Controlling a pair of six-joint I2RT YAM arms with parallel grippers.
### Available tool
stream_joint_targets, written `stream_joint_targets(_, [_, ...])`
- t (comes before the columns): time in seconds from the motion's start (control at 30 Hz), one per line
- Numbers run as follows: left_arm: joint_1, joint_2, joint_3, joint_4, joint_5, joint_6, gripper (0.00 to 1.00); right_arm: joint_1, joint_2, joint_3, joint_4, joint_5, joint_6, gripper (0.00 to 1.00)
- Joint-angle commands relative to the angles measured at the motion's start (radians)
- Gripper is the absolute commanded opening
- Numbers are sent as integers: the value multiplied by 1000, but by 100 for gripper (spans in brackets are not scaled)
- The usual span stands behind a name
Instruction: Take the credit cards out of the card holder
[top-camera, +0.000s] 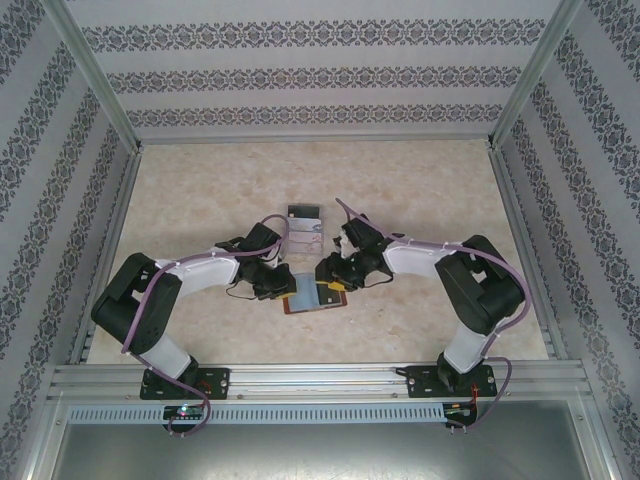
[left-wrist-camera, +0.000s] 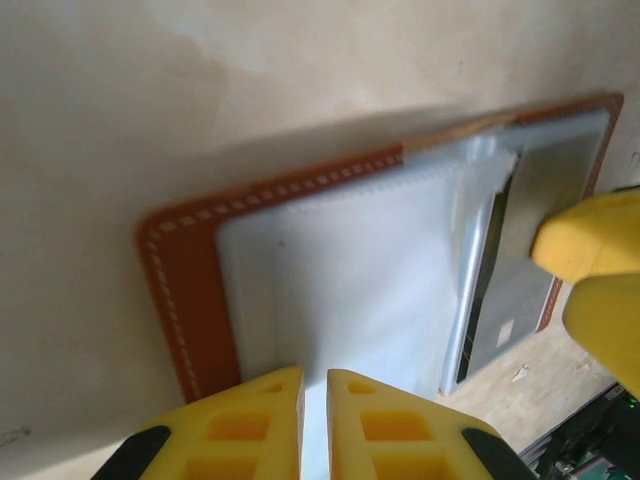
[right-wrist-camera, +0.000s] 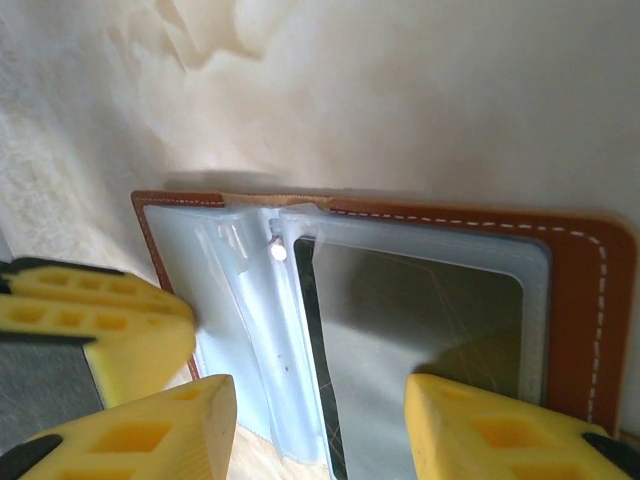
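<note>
Lying open and flat near the middle of the beige table (top-camera: 200, 190), the reddish-brown stitched leather card holder (top-camera: 308, 298) has its pale inner pockets facing up. Its long axis runs left to right in the top view, the right end tipped slightly toward the upper edge. The left gripper (left-wrist-camera: 315, 385) is clenched to a thin slit on the edge of a pale plastic pocket leaf. The right gripper (right-wrist-camera: 320, 400) is released, jaws wide apart, straddling the pocket that holds a dark rectangular credit card (right-wrist-camera: 420, 320). Just above the holder in the top view sits a clear plastic tray (top-camera: 304, 240).
</note>
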Motion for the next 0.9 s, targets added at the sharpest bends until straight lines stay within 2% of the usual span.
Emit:
stream_joint_targets(0.0, [-12, 6, 29, -54, -5, 44, 14, 20, -27, -57, -88, 71, 34, 50])
stream_joint_targets(0.23, [-13, -39, 83, -58, 31, 47, 14, 20, -90, -35, -107, 78, 52, 50])
stream_joint_targets(0.4, [-19, -33, 127, -62, 57, 31, 15, -8, -100, 9, -160, 110, 11, 51])
stream_joint_targets(0.7, [-110, 82, 180, 44, 85, -57, 19, -26, -43, 7, -181, 93, -34, 50])
stream_joint_targets(0.87, [-138, 132, 210, 12, 60, -64, 20, 2, -62, -26, -173, 81, -17, 50])
